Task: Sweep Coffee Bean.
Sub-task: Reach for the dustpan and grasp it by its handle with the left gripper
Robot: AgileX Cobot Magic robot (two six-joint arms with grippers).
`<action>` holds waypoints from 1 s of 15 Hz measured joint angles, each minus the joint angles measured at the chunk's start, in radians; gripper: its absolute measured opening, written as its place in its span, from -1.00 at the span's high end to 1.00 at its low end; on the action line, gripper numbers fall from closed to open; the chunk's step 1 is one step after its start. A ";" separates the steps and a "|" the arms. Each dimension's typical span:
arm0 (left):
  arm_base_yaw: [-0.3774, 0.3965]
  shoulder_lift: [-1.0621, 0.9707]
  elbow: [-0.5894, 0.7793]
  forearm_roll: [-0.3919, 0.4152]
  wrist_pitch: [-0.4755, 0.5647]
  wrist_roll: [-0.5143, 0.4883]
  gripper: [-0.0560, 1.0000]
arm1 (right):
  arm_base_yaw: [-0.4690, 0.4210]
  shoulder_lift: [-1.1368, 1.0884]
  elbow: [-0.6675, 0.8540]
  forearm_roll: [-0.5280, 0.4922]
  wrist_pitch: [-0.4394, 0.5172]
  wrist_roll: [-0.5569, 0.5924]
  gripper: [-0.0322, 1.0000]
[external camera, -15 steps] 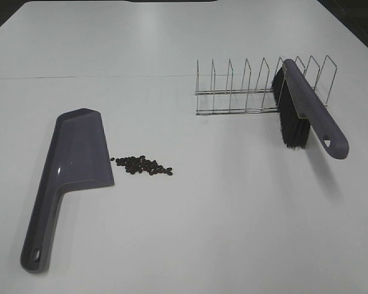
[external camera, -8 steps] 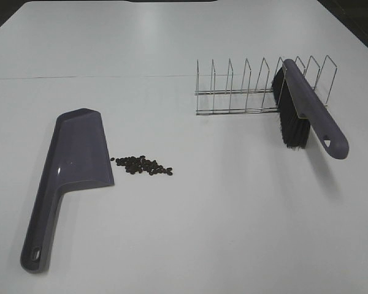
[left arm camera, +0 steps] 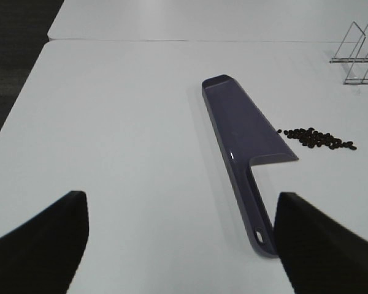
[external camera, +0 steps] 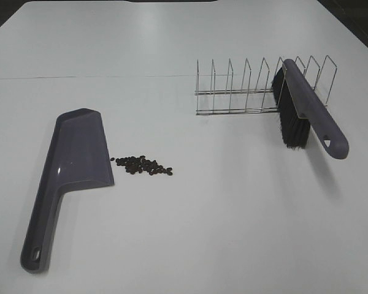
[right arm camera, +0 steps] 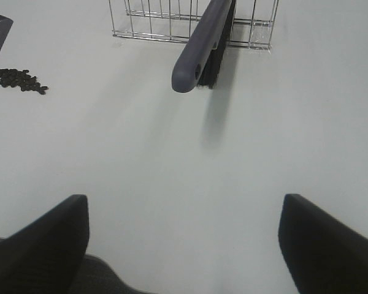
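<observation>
The coffee beans lie in a small dark cluster on the white table, just right of the purple dustpan, whose handle points toward the front edge. The purple brush with black bristles leans in the wire rack at the back right. Neither gripper shows in the high view. In the left wrist view my left gripper is open and empty, short of the dustpan and beans. In the right wrist view my right gripper is open and empty, short of the brush; the beans lie off to one side.
A seam runs across the white table behind the dustpan. The table's left edge and dark floor show in the left wrist view. Bare tabletop lies between beans, rack and front edge.
</observation>
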 joint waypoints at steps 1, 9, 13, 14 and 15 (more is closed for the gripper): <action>0.000 0.065 0.000 0.000 0.000 0.000 -0.54 | 0.000 0.000 0.001 0.000 0.001 0.000 -0.50; 0.000 0.501 0.001 0.001 -0.002 -0.034 -0.54 | 0.000 0.000 0.003 0.000 0.001 0.000 -0.50; 0.000 0.724 -0.002 0.028 -0.006 -0.115 -0.54 | 0.000 0.000 0.003 0.000 0.001 0.000 -0.50; 0.000 0.769 -0.012 0.031 -0.013 -0.140 -0.54 | 0.000 0.000 0.003 0.000 0.001 0.000 -0.50; 0.000 0.820 -0.024 0.031 -0.041 -0.169 -0.54 | 0.000 0.000 0.003 0.000 0.001 0.000 -0.49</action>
